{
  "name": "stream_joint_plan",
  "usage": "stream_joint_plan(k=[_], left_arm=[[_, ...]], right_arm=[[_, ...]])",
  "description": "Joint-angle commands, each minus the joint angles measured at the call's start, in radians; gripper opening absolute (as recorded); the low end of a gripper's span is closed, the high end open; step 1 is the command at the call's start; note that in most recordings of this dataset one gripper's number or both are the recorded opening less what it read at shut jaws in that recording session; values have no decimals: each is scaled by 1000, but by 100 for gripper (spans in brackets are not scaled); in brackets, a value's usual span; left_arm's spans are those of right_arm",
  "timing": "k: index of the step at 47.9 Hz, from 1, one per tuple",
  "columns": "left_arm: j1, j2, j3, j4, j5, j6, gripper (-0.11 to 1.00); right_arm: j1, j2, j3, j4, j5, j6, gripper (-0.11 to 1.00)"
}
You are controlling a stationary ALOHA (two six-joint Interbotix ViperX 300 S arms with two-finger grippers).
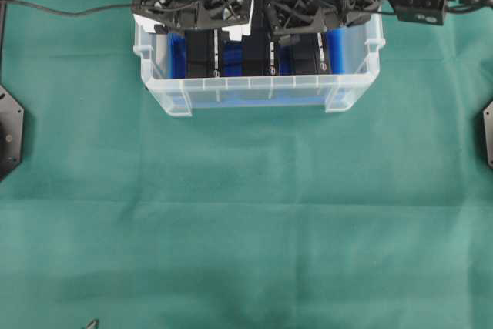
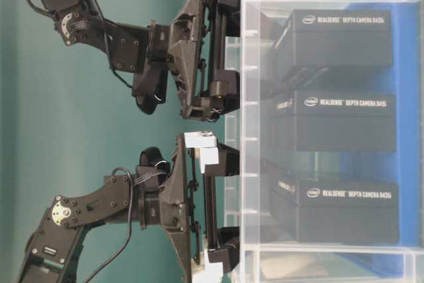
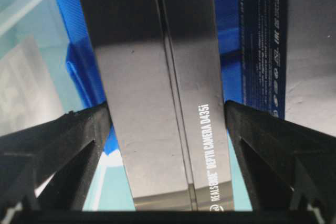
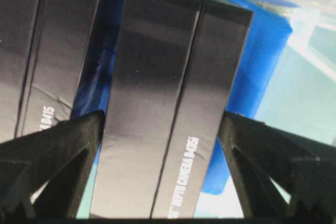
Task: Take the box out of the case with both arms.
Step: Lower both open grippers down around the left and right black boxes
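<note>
The case (image 1: 258, 92) sits at the far middle of the green worktop (image 1: 246, 221), three black boxes standing inside on blue lining. The left hand (image 3: 167, 124) straddles the left box (image 3: 163, 87), fingers spread open; the right hand (image 4: 160, 129) likewise straddles the right box (image 4: 168, 103).

Four views on one case (image 1: 258, 90)

Overhead looks straight down, case at upper centre; table-level view, turned sideways, faces its clear wall; both wrist cameras peer closely down at boxes inside.
</note>
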Motion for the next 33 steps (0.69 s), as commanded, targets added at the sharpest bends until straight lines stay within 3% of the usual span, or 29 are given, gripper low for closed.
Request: stream_joint_plan(k=[1,11,17,21,25,33], left_arm=[[3,-14,-2,-2,3,3,85],[3,-14,-3,-11,6,3,84],[0,-15,-5,-18,8,5,84],[-3,-14,-6,-25,8,5,79],[-8,-17,-3,-29,3,8,65],[-9,-18,-2,-37,3,9,63]], right_arm=[[-14,-5,8,-3,5,2,96],[-14,-5,6,3,18,6,96],[-12,-5,5,8,63,46,94],[-11,-6,8,8,86,92,83],[-6,-9,9,-2,77,127,65],[0,-11,9,-8,28,130,65]])
